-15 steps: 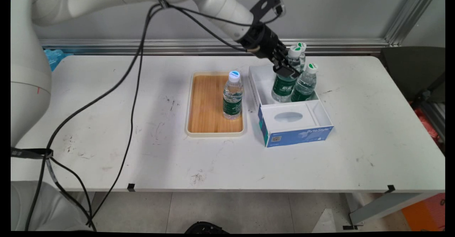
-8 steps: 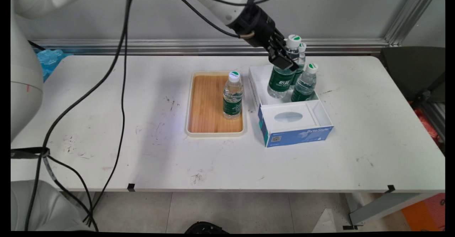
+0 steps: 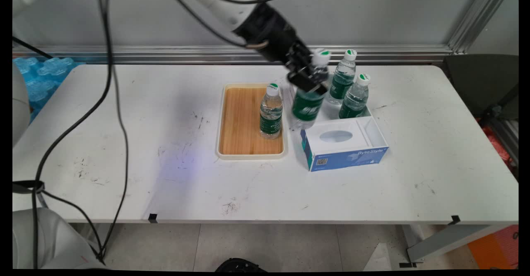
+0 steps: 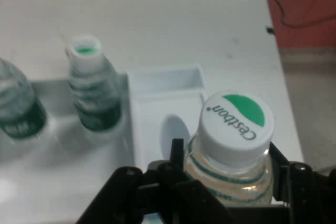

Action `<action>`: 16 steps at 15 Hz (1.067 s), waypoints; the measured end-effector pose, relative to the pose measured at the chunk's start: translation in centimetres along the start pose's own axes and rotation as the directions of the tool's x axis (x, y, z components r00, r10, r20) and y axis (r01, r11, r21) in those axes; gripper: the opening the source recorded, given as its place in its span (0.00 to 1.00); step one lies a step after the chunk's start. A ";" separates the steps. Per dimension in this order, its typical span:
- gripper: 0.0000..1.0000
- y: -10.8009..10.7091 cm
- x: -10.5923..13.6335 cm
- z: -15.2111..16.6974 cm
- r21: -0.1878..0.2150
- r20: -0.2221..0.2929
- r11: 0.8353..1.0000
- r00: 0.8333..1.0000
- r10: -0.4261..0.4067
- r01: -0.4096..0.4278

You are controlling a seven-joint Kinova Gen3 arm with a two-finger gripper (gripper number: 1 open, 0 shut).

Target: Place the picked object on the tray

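The black two-finger gripper (image 3: 311,81) is closed around the neck of a clear green-labelled water bottle (image 3: 307,106), held aloft at frame centre. One identical bottle (image 3: 271,111) stands in the wooden tray (image 3: 242,121); two bottles (image 3: 343,76) remain in the white-and-blue box (image 3: 345,150).

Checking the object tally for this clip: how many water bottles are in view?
4: one held bottle in the gripper above the box's left wall, two box bottles standing in the white box, one tray bottle on the wooden tray.
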 end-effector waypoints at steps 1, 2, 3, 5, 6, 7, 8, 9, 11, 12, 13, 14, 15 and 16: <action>0.00 0.8 -0.9 -0.7 -0.007 0.009 1.000 1.000 0.006 -0.006; 0.00 1.3 -1.6 -1.3 -0.010 0.017 1.000 1.000 0.012 -0.011; 0.00 1.9 -2.5 -2.0 -0.013 0.026 1.000 0.999 0.019 -0.019; 0.00 2.6 -4.0 -3.1 -0.013 0.045 0.999 0.998 0.034 -0.034; 0.00 2.8 -4.7 -3.6 -0.010 0.054 0.999 0.998 0.041 -0.040; 0.00 3.1 -5.7 -4.2 -0.007 0.067 0.999 0.997 0.049 -0.049; 0.00 3.2 -6.5 -4.8 -0.004 0.078 0.998 0.995 0.055 -0.055; 0.00 3.2 -7.1 -5.1 -0.002 0.086 0.998 0.995 0.058 -0.058; 0.00 3.3 -8.9 -6.1 0.008 0.107 0.998 0.992 0.063 -0.065; 0.00 3.2 -9.9 -6.6 0.017 0.117 0.998 0.991 0.063 -0.065; 0.00 3.0 -10.7 -6.9 0.025 0.123 0.998 0.991 0.059 -0.063; 0.00 2.8 -11.6 -7.2 0.037 0.129 0.998 0.990 0.053 -0.059; 0.00 2.4 -12.5 -7.4 0.047 0.132 0.997 0.990 0.050 -0.057; 0.00 2.0 -13.3 -7.5 0.057 0.133 0.997 0.990 0.049 -0.057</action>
